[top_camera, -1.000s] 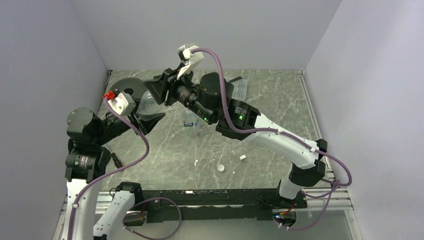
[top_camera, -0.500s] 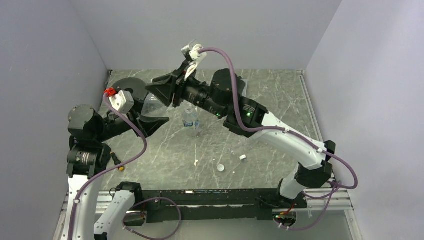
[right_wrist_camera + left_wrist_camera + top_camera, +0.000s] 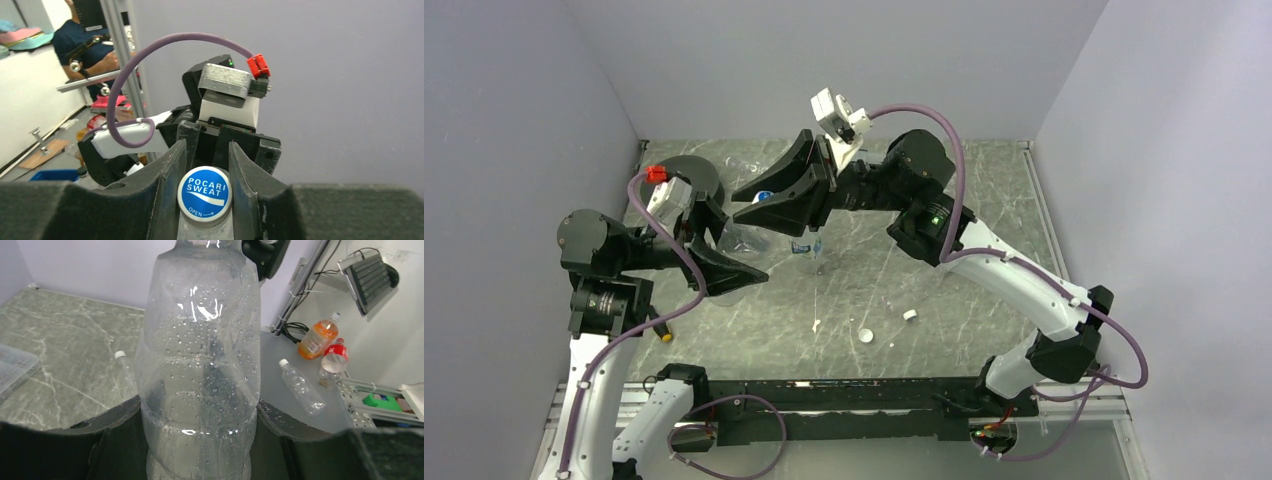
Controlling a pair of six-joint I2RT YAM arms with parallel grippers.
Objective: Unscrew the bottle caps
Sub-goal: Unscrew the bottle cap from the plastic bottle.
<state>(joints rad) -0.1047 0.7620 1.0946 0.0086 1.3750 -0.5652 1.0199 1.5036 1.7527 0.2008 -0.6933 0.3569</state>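
Surface under inspection: grey marble-patterned table [image 3: 964, 290], enclosed by walls on three sides. Both arms reach over its left half.

Largest item is a large clear plastic bottle [image 3: 200, 365], thin-walled, dented and beaded with droplets on the inside. It is held over the left half of the table with its neck slanting up toward the far edge. Whether its base touches the table cannot be determined.

Tool one, the left gripper [image 3: 727, 247], is partly closed and grasps the lower body of the large clear plastic bottle. One dark finger [image 3: 117, 420] is pressed against each flank.

Tool two, the right gripper [image 3: 205, 172], is clenched tight on the blue-topped white screw cap [image 3: 204, 194] of the same bottle. One finger [image 3: 172, 170] touches each side of the cap's rim. The cap sits on the neck, and its top is printed POCARI SWEAT and OPEN.

A short clear bottle [image 3: 805, 245] with a blue-and-white label stands upright near the table's centre. It is just right of the held bottle and touches neither gripper. Its top lies under the right gripper and cannot be made out.

A slim clear bottle [image 3: 126, 371] with a white cap shows just behind the large one in the left wrist view. Whether it stands or lies cannot be told.

Two loose white round caps [image 3: 864, 336] [image 3: 909, 315] lie toward the table's near edge, right of centre. They are near each other and well apart from every bottle.
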